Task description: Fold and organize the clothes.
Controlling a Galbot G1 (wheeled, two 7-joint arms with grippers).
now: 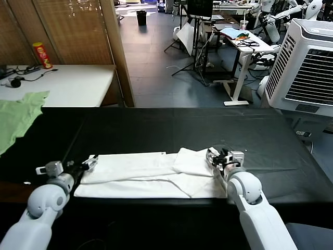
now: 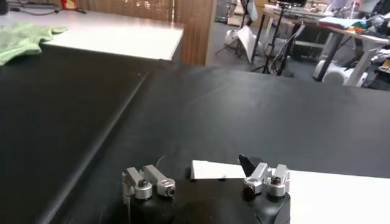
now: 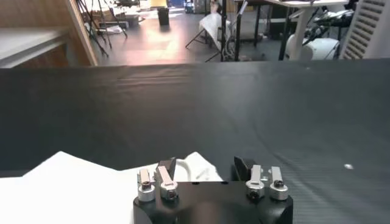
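Note:
The white T-shirt (image 1: 140, 169) lies folded into a long strip across the front of the black table (image 1: 156, 130), with a sleeve flap doubled over near its right end. No logo shows. My left gripper (image 1: 91, 161) is open at the strip's left end; in the left wrist view (image 2: 204, 173) a white corner of the shirt (image 2: 213, 170) lies between its spread jaws. My right gripper (image 1: 221, 158) is open at the strip's right end; in the right wrist view (image 3: 204, 167) a bunched edge of the shirt (image 3: 195, 165) sits between its fingers (image 3: 166, 168).
A pale green garment (image 1: 18, 114) lies at the far left, partly on the black table. A white side table (image 1: 67, 83) behind it holds a red can (image 1: 42, 55) and cables. A white air cooler (image 1: 307, 67) stands at the back right.

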